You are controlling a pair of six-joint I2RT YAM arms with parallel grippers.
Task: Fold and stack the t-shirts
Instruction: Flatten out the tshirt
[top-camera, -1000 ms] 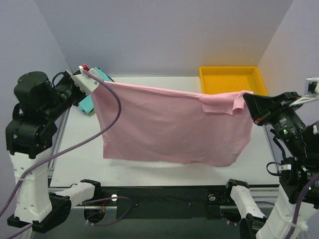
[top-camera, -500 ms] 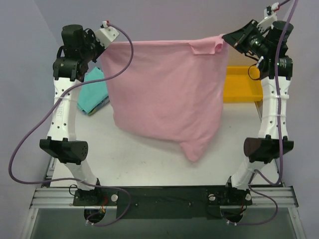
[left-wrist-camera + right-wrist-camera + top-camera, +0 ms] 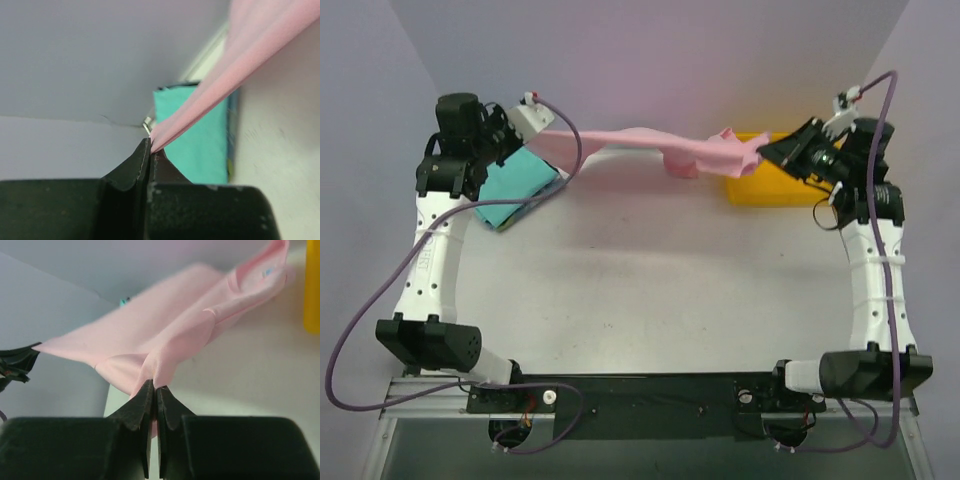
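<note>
The light pink t-shirt point(image 3: 650, 152) hangs stretched between both grippers along the far edge of the table, bunched into a narrow band. My left gripper point(image 3: 542, 138) is shut on its left end, seen in the left wrist view point(image 3: 151, 145). My right gripper point(image 3: 763, 152) is shut on its right end, seen in the right wrist view point(image 3: 154, 386). The pink t-shirt point(image 3: 165, 335) fans out ahead of those jaws. The teal-green t-shirt point(image 3: 515, 187) lies folded at the far left, below the left gripper, and shows in the left wrist view point(image 3: 200, 145). A blue edge point(image 3: 498, 226) shows under it.
A yellow plastic tray point(image 3: 765, 188) stands at the far right, partly behind the pink cloth and the right gripper. White table surface point(image 3: 650, 280) spreads in front. Purple cables loop from both wrists. The back wall is close behind the grippers.
Both arms swung down and back toward the far edge. The pink t-shirt, which hung as a broad sheet, is now pulled low into a thin band between the grippers.
</note>
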